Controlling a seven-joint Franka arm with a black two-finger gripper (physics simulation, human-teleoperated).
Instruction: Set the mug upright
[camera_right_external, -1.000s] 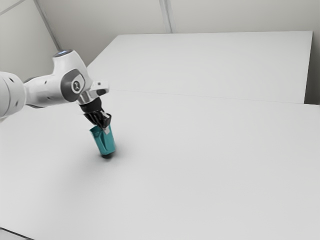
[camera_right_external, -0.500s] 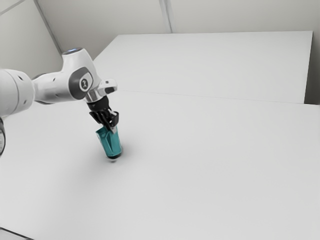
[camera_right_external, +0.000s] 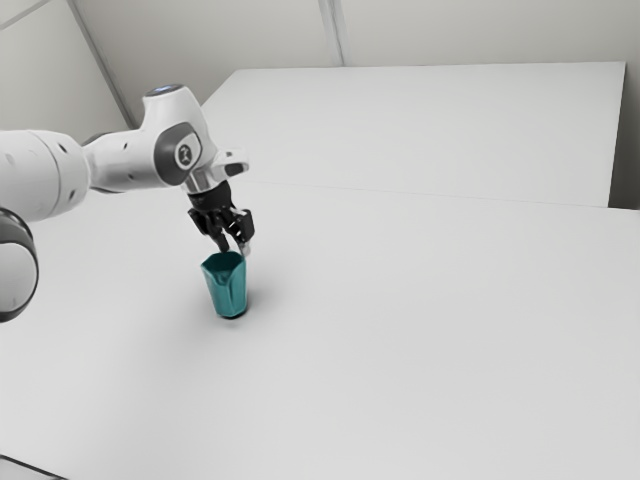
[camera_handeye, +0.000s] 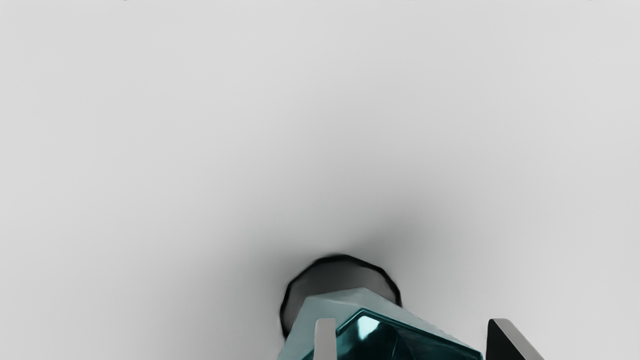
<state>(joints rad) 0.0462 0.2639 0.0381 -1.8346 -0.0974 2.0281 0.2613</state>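
Apparently upright, to judge by the teal mug (camera_right_external: 227, 288) on the white table (camera_right_external: 420, 340): set mouth-up, with a dark foot (camera_handeye: 340, 277) at the lower end. Leans slightly at most in the exterior view; hard to say whether from a real tilt or merely from the camera's angle. Widens from foot to rim, hence likely to be steadiest flat on that narrower foot, and probably easy to tip by a knock near the top. Impossible to confirm full contact between foot and table.

Just above the mug's rim, see the gripper (camera_right_external: 235, 251), open and gripping nothing. Note in the wrist view one finger (camera_handeye: 325, 340) in front of part of the mug and the other finger (camera_handeye: 505, 340) just outside the mug, well apart from each other. Makes sense as a spread for clearing the mug without dragging on it; would equally suit straddling the wall for a slight correction. By posture alone, close to the task's aim, perhaps matching it.

As for containers, just the mug to consider. Looks glossy and dark inside (camera_handeye: 395, 345), with a bright patch, probably a reflection. No contents visible in the part of the hollow in sight; can't tell about the very bottom.
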